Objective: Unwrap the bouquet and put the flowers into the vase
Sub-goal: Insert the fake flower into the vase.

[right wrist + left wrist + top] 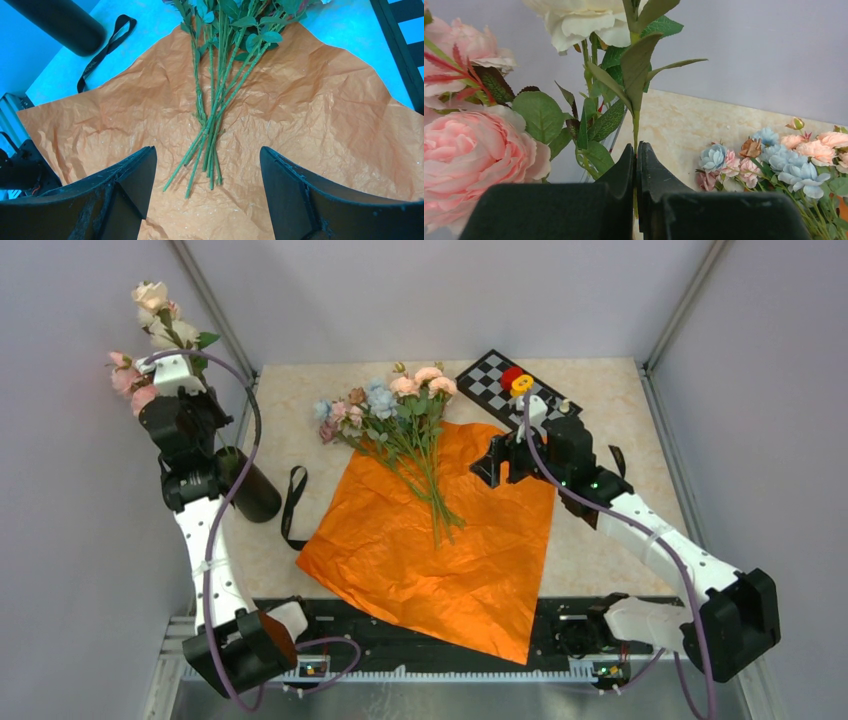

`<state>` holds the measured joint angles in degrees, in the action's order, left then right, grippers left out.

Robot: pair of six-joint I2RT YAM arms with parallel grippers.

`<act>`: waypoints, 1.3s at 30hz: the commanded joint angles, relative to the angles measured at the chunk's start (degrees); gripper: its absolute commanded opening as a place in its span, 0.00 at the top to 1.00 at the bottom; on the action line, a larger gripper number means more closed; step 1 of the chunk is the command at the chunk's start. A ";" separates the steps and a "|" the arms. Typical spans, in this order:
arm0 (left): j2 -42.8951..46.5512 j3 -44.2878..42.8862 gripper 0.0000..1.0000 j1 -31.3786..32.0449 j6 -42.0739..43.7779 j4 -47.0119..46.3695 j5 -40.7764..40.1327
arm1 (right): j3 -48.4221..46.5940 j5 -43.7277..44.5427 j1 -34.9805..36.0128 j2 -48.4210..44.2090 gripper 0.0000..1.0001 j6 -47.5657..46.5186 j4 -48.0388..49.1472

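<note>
We find L gripper [636, 150] clamped on a long rose stem [636, 117] near black vase [250, 485], R gripper [206, 152] spread wide, holding nothing, over flowers [400, 405] on orange paper [440, 560]; recommend straddling all stems [210, 130], closing w/o pinching paper.

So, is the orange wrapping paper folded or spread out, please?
Spread out: the orange paper lies flat with the flowers lying loose on it.
</note>
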<state>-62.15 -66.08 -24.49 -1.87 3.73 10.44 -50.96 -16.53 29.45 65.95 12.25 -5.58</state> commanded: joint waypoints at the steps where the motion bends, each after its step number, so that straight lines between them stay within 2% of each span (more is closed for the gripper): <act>1: -0.95 1.18 1.00 -0.43 1.34 -5.33 0.55 | 0.28 -1.04 -0.45 -2.43 0.23 0.38 1.56; 10: -2.13 2.92 1.00 -0.56 3.63 -5.52 -1.19 | 1.10 -1.34 -0.44 -3.70 0.23 0.45 0.92; 22: -2.98 6.26 1.00 -1.35 -0.55 -5.28 0.45 | 1.14 -1.92 -0.45 -3.88 0.23 0.51 0.48; 36: -1.25 6.27 0.74 -1.35 -2.05 -3.99 1.64 | 1.17 -2.49 -0.45 -3.81 0.23 0.68 0.57; 39: -0.94 5.98 0.61 -1.36 -2.39 -1.85 1.78 | 1.21 -2.69 -0.45 -3.74 0.23 0.69 0.57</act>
<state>-65.25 -59.57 -25.45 -3.09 1.76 11.16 -49.47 -18.15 29.45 63.75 12.67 -6.57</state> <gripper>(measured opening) 0.317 0.771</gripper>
